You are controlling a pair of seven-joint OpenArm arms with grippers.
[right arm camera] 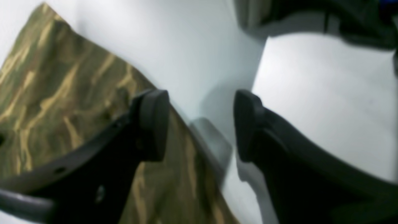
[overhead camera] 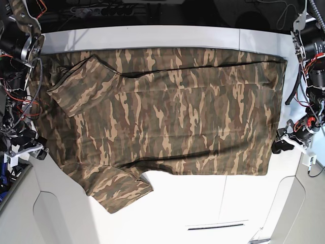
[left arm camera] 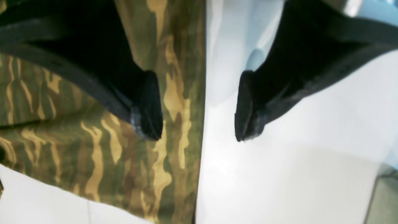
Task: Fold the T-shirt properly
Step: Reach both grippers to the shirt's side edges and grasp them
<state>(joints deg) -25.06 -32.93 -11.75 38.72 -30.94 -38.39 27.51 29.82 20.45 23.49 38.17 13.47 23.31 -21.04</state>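
Overhead, soft camouflage T-shirt (overhead camera: 172,112) flat across smooth white table (overhead camera: 203,203).

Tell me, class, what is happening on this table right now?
A two-armed robot is working on folding a camouflage T-shirt spread across a white table. One long side looks already folded over, one sleeve lies across the body and the other sticks out. The left gripper and right gripper each hover at a shirt edge, jaws open, holding nothing.
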